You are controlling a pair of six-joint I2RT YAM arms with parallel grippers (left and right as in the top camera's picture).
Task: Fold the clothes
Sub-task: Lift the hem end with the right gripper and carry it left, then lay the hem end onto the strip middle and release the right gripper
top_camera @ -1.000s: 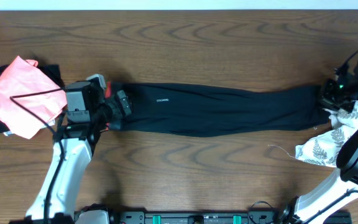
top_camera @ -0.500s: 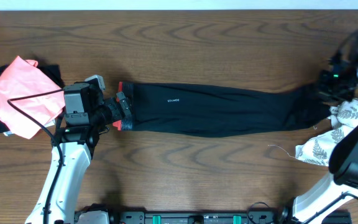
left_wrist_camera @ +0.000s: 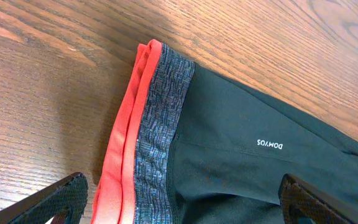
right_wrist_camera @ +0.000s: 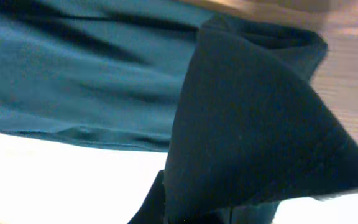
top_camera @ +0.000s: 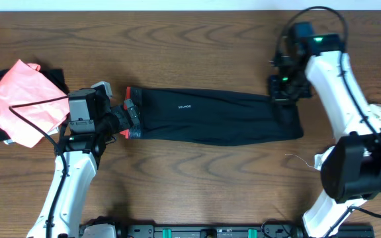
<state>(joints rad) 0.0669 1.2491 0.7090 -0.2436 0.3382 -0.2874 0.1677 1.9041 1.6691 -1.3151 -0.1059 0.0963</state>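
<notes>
The clothes in hand are long black leggings lying lengthwise across the table, with a grey waistband edged coral-red at the left end. My left gripper stands open just over that waistband. Its two fingertips straddle the band and touch nothing. My right gripper is shut on the leggings' ankle end. It holds that end raised above the right part of the legs. The cloth hides its fingers in the right wrist view.
A coral-pink cloth lies on a dark garment at the far left. A white leaf-print cloth sits by the right edge, behind the right arm. Bare wood runs along the back and front of the table.
My right gripper has carried the ankle end from the table's right edge leftwards, so the leggings now reach less far right. The waistband still lies flat. The left arm held still.
</notes>
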